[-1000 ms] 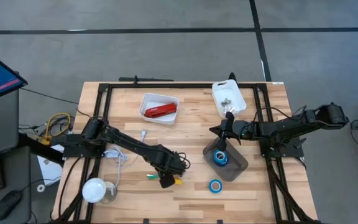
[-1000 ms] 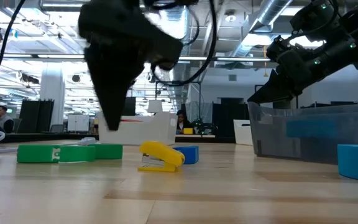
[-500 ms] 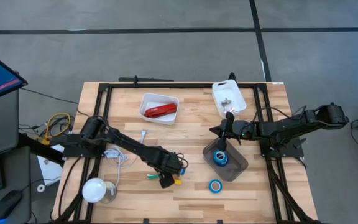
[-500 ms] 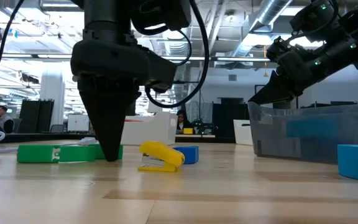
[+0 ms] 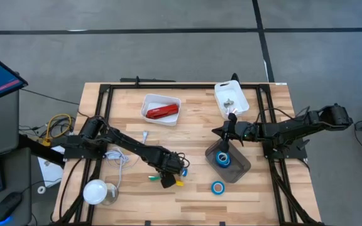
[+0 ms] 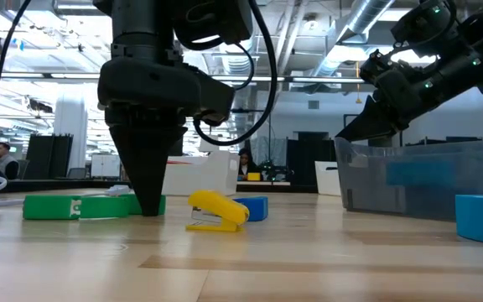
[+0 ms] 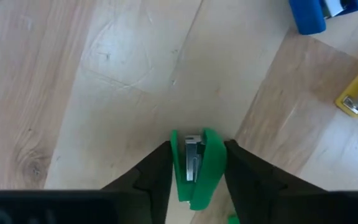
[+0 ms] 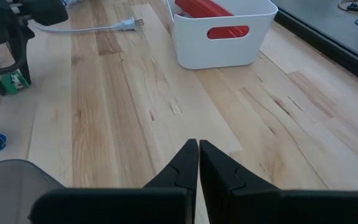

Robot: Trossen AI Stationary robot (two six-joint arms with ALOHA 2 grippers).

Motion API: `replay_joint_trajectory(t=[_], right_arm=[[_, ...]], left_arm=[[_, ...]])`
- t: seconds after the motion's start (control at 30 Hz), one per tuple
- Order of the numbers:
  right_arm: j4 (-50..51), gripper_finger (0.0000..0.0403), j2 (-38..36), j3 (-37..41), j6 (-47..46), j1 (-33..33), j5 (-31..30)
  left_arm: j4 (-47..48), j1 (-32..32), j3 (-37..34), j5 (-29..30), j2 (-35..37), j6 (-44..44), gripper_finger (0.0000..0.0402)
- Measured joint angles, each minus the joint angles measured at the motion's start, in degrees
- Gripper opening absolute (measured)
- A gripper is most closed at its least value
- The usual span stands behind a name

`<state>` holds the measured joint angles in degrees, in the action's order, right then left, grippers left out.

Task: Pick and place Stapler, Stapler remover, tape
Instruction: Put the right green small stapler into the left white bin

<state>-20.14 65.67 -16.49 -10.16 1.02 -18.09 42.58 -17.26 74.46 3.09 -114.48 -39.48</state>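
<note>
My left gripper (image 5: 166, 182) is down at the table and shut on the end of a small green piece (image 7: 194, 165), which lies flat (image 6: 90, 205). A small yellow piece (image 6: 216, 210) and a small blue piece (image 6: 254, 208) lie just beside it. The red stapler (image 5: 162, 112) lies in a white bin (image 5: 148, 102). One blue tape roll (image 5: 222, 159) sits in a grey bin (image 5: 237, 169); another (image 5: 217, 187) lies on the table near it. My right gripper (image 8: 199, 149) is shut and hovers above the table beside the grey bin, touching nothing. My left gripper pinches the green piece at its end (image 7: 194, 149) between the two fingers (image 7: 157, 171), one on each long side. The fingers come from above, pointing down, at the end nearest the yellow piece. The green piece lies flat on the table.
A second white bin (image 5: 231, 97) stands at the far right of the table. A white plug and cable (image 5: 144, 135) lie left of centre. A white round lamp (image 5: 96, 191) sits at the near left corner. Bare wood shows between the bins.
My left gripper has come down from just above the table until its fingertips stand at the table on the green piece's end, and is still moving slowly. The green, yellow and blue pieces have stayed in place.
</note>
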Motion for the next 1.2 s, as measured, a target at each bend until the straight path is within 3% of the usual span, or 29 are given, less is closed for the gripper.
replay_joint_trajectory(t=[0.43,1.2], right_arm=[[0.45,0.0008,0.00,0.00,-0.01,0.00,0.00],[0.43,0.0008,0.01,0.00,0.01,0.01,0.01]], left_arm=[[-0.76,0.13,-0.16,0.31,0.64,0.00,0.0073],[-1.15,0.76,0.02,0.33,0.82,-0.30,0.0070]])
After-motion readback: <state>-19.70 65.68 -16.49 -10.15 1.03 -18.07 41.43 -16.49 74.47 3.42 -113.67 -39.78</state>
